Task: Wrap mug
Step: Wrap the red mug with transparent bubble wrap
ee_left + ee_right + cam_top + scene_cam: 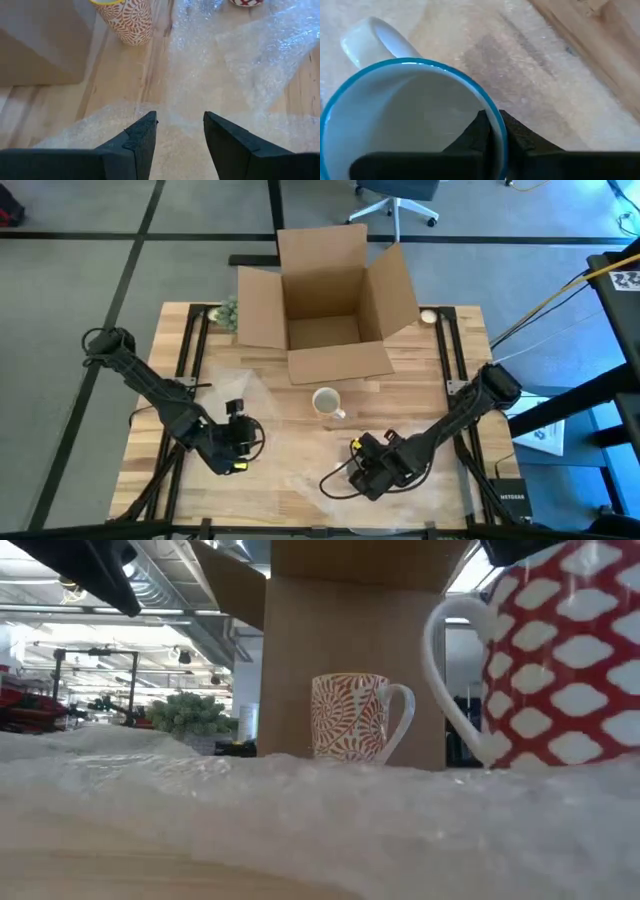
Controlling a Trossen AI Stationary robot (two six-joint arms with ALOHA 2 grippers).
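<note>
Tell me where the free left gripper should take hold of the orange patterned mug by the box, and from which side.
Grip the orange patterned mug by its rim wall, from above: it stands upright, mouth open. Its handle points toward the right gripper, which holds the red mug; the left gripper is probably best avoiding it.

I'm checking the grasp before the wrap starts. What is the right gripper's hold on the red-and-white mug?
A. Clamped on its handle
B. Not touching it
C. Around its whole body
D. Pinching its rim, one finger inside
D. In the right wrist view the right gripper has one finger inside and one outside the blue rim of the red-and-white mug, its handle free.
</note>
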